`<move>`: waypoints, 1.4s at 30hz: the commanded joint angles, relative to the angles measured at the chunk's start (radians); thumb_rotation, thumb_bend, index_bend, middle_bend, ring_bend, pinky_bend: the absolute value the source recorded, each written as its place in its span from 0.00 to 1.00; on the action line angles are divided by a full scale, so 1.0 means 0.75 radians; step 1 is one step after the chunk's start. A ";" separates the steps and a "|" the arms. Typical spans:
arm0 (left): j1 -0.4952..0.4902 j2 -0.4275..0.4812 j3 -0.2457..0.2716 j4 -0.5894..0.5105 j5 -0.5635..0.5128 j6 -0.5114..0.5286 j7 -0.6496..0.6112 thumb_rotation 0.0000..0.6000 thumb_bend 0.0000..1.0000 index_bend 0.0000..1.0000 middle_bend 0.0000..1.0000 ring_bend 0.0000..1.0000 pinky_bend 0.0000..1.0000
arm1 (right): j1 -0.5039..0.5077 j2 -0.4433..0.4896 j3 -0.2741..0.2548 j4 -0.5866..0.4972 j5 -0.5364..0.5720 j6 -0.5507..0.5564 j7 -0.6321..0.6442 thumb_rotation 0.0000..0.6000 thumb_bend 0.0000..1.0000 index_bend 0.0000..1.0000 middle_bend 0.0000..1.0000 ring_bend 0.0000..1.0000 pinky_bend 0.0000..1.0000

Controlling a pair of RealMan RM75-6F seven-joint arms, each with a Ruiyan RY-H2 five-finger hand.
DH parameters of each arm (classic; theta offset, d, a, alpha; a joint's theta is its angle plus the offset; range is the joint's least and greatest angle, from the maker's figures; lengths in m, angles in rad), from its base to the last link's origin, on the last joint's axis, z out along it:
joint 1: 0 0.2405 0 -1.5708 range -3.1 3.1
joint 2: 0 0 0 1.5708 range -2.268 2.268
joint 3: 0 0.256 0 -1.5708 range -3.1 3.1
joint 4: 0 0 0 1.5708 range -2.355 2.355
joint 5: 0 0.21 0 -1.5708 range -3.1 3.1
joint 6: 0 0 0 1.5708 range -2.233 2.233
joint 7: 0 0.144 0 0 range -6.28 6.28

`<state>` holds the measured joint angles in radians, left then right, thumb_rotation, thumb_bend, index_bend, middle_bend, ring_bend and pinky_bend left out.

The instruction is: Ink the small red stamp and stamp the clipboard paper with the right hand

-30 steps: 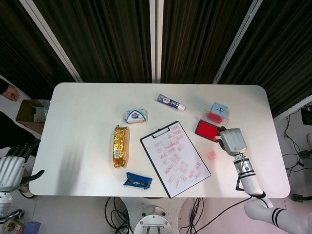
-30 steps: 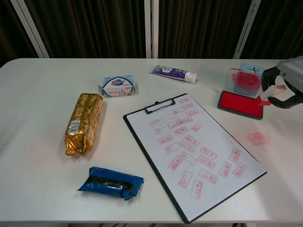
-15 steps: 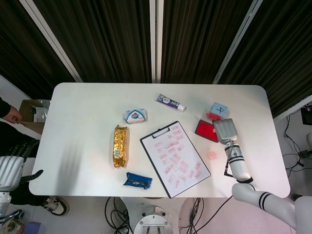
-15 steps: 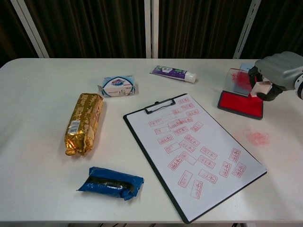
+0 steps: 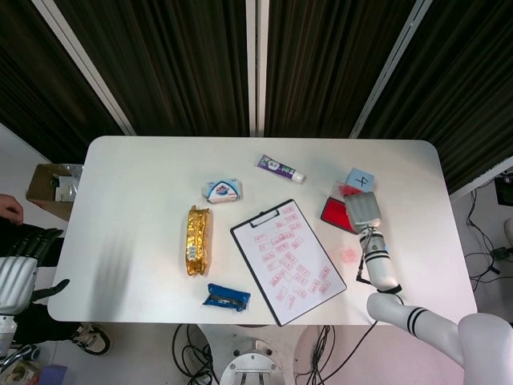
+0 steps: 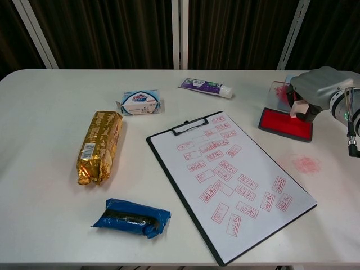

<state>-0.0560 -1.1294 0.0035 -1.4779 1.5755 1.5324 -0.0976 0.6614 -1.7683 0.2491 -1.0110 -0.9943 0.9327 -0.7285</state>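
your left hand [image 5: 18, 269] hangs off the table's [image 5: 136, 184] left edge, fingers apart, holding nothing. on the table lie a gold packet [image 6: 100, 146], a blue packet [image 6: 135, 217] and the clipboard [image 6: 230, 180], its paper covered in red marks. your right hand [image 6: 313, 93] is over the red ink pad [image 6: 284, 124], fingers curled around the stamp [image 6: 296, 109], and whether its face meets the pad can't be made out.

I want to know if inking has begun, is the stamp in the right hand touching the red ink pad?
Cannot tell. In the chest view the right hand holds the small stamp right over the ink pad, but its fingers hide whether the stamp's face meets the pad.
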 commanded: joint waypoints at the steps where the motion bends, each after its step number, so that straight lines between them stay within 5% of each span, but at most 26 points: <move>1: 0.000 -0.001 0.000 0.003 -0.002 -0.001 -0.002 1.00 0.00 0.16 0.17 0.16 0.25 | 0.007 -0.009 -0.005 0.014 0.011 -0.011 0.010 1.00 0.43 0.88 0.76 0.77 1.00; 42: 0.007 0.002 -0.003 0.001 -0.006 0.008 0.003 1.00 0.00 0.16 0.17 0.16 0.25 | 0.028 -0.092 -0.058 0.193 -0.025 -0.034 0.135 1.00 0.45 0.93 0.80 0.78 1.00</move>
<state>-0.0505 -1.1276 0.0015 -1.4774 1.5711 1.5383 -0.0956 0.6824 -1.8372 0.2056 -0.8666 -1.0128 0.9078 -0.6273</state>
